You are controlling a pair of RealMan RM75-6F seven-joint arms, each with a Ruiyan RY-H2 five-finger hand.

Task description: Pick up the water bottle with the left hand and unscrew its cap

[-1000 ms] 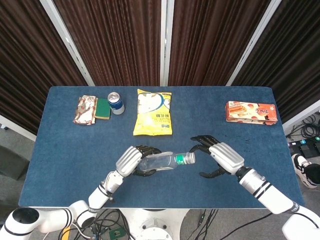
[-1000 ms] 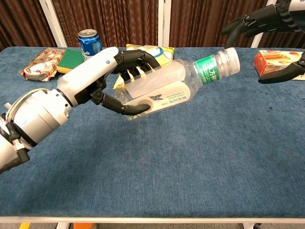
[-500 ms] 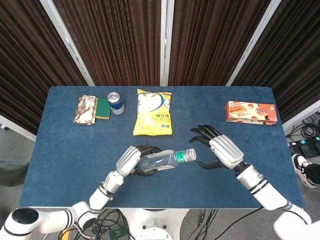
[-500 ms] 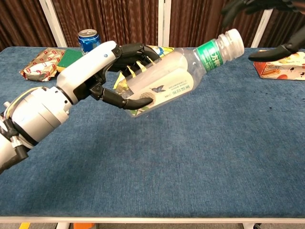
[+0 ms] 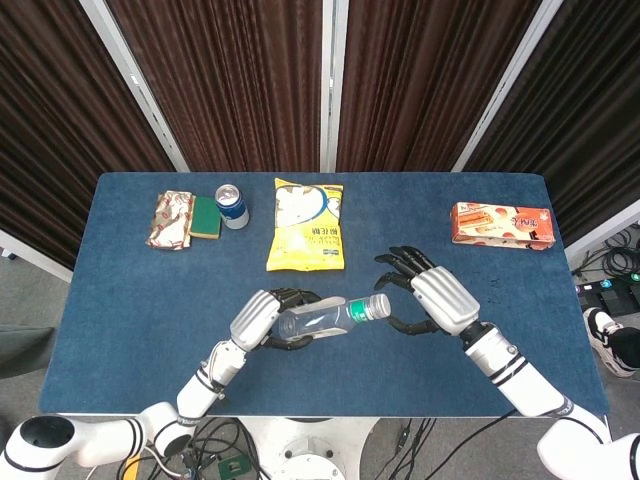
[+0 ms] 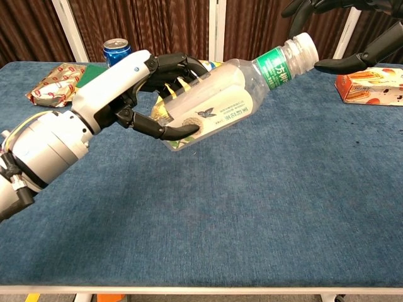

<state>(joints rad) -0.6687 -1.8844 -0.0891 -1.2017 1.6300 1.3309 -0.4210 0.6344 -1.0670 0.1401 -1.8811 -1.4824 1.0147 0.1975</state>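
Note:
My left hand grips a clear water bottle by its body and holds it above the blue table, tilted with the neck up and to the right. The bottle has a green label near the neck and a white cap. My right hand is open just right of the cap, its fingers spread around the cap end without closing on it. In the chest view only its dark fingers show at the top right edge.
At the back left lie a snack packet, a green sponge and a blue can. A yellow chip bag lies at the back middle, and an orange biscuit box at the back right.
The left hand has raised and tilted the bottle further, cap higher. The right hand has moved left and closer, its fingers now reaching around the cap end.

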